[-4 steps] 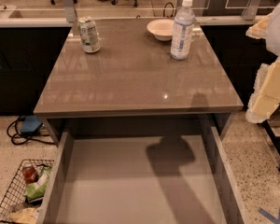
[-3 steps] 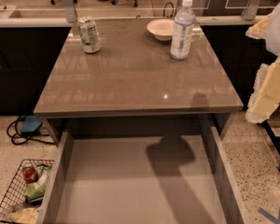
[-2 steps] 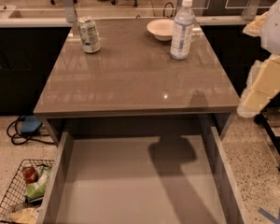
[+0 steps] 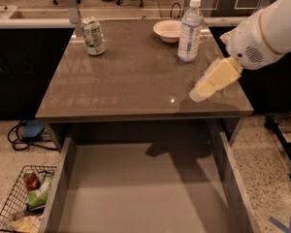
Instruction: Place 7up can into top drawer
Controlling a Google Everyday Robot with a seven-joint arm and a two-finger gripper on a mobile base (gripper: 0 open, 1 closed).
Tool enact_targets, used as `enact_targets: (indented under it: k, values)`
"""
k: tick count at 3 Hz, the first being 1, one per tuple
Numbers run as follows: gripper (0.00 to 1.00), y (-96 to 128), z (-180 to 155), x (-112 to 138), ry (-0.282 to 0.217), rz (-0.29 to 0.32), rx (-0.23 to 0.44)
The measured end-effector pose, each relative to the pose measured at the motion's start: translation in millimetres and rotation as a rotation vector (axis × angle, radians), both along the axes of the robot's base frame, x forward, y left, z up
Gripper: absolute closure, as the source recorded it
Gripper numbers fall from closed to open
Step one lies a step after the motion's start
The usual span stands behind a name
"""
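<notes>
We see the small white-and-green aluminium 7up can (image 4: 93, 36) standing upright near the far left corner of the grey-brown table (image 4: 131, 76). The wide, shallow grey-brown top drawer (image 4: 136, 193) is pulled out below the near edge. The pale yellow gripper (image 4: 203, 89) on the white arm (image 4: 271, 28) hangs over the near right corner, well apart from the can. It is fully open. A clear plastic water bottle (image 4: 190, 30) and a white bowl (image 4: 168, 30) stand towards the far right corner.

White vented arm (image 4: 274, 28); cream gripper (image 4: 200, 92) over tabletop (image 4: 136, 76) right.
</notes>
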State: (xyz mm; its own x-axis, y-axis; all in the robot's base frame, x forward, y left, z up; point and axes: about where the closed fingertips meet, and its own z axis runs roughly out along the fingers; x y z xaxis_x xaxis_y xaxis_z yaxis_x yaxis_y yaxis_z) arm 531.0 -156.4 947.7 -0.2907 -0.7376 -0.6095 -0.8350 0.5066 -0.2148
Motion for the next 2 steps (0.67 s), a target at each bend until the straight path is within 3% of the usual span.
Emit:
enact_targets:
  k: [1,2]
  values:
    - [0.00,57,-31,23,0.023,-0.008,0.289]
    - [0.00,104,-29,43,-0.047,0.018,0.492]
